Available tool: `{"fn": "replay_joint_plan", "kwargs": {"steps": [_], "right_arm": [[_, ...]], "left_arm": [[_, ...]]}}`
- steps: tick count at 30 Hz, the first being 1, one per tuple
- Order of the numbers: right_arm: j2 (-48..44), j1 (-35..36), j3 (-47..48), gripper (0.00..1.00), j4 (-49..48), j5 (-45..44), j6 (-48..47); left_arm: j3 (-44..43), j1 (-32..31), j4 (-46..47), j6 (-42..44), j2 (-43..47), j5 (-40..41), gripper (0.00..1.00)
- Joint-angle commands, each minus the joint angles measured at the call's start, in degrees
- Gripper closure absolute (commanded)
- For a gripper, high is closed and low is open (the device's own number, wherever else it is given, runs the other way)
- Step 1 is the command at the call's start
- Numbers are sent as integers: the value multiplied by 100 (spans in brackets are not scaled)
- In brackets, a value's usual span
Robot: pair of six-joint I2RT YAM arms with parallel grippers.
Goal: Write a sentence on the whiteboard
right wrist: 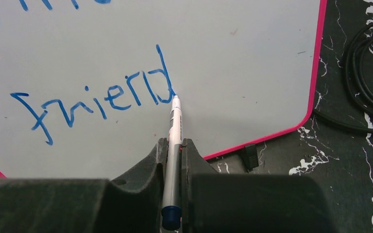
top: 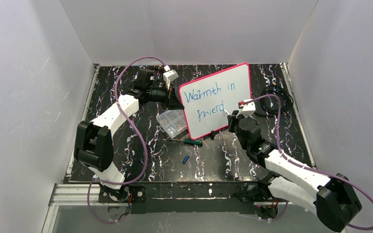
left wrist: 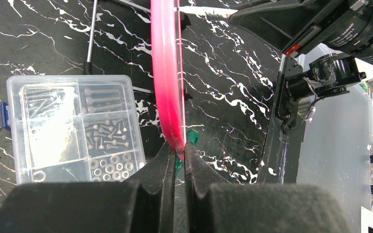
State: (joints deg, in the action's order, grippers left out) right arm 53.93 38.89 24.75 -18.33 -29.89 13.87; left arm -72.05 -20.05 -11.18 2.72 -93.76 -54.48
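The whiteboard [top: 233, 77] stands tilted at the table's middle back, pink-red rim around it. The sentence [top: 210, 101] on it reads "Warmth in" above "friend" in blue. My left gripper [left wrist: 179, 151] is shut on the whiteboard's rim [left wrist: 167, 73], seen edge-on in the left wrist view. My right gripper [right wrist: 174, 143] is shut on a grey marker [right wrist: 175, 131] with a blue end cap. The marker's tip touches the board [right wrist: 252, 58] at the foot of the "d" of "friend" [right wrist: 97, 104]. In the top view the right gripper [top: 233, 118] is at the board's lower right.
A clear compartment box [top: 172, 122] of screws and washers lies left of the board, also in the left wrist view [left wrist: 73, 128]. A green screwdriver [top: 190, 141] and a small blue cap [top: 186, 158] lie in front. A coiled black cable [top: 278, 99] lies at the right.
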Motion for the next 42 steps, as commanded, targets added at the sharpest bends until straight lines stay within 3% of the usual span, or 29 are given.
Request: {"fn": "replay_joint_plan", "kwargs": {"steps": [1, 15, 23, 32, 42], "right_arm": [[-50, -14, -88, 99, 27, -128, 171], [-38, -14, 39, 99, 85, -577, -68], [-486, -13, 205, 99, 97, 73, -24], [-243, -14, 341, 99, -260, 421, -103], [-153, -14, 359, 99, -482, 275, -184]], "left_arm": [[-215, -52, -42, 69, 364, -318, 100], [-210, -51, -42, 69, 367, -318, 100], [-218, -52, -33, 53, 367, -318, 100], [-212, -52, -33, 55, 360, -318, 100], [-213, -54, -33, 58, 352, -327, 100]]}}
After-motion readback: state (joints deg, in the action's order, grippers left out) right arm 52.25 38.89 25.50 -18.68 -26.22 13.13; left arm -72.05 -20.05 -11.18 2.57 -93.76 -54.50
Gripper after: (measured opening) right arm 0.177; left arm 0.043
